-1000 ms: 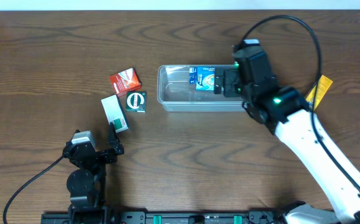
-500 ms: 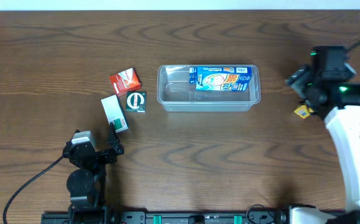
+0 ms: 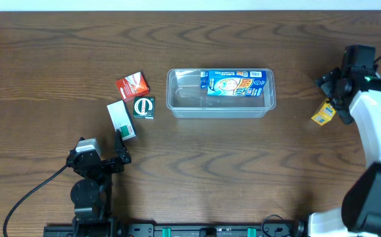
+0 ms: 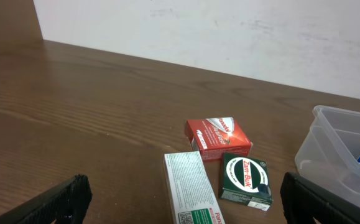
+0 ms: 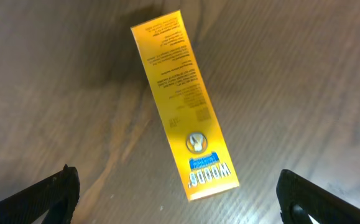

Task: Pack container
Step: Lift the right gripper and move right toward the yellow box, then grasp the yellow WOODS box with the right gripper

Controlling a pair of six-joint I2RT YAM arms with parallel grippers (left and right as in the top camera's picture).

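Clear rectangular plastic container upper centre. Both pincers wide: left gripper lower left, right gripper over long yellow cardboard box, right edge. Box seemingly skewed to jaws; closing may clip corner, spin it.

Toward far edge of tabletop, approx centre: tub, w/ pack in its R half. L of tub, apart: rear box, mid box just before it, long box front-left. By R edge: lone box.
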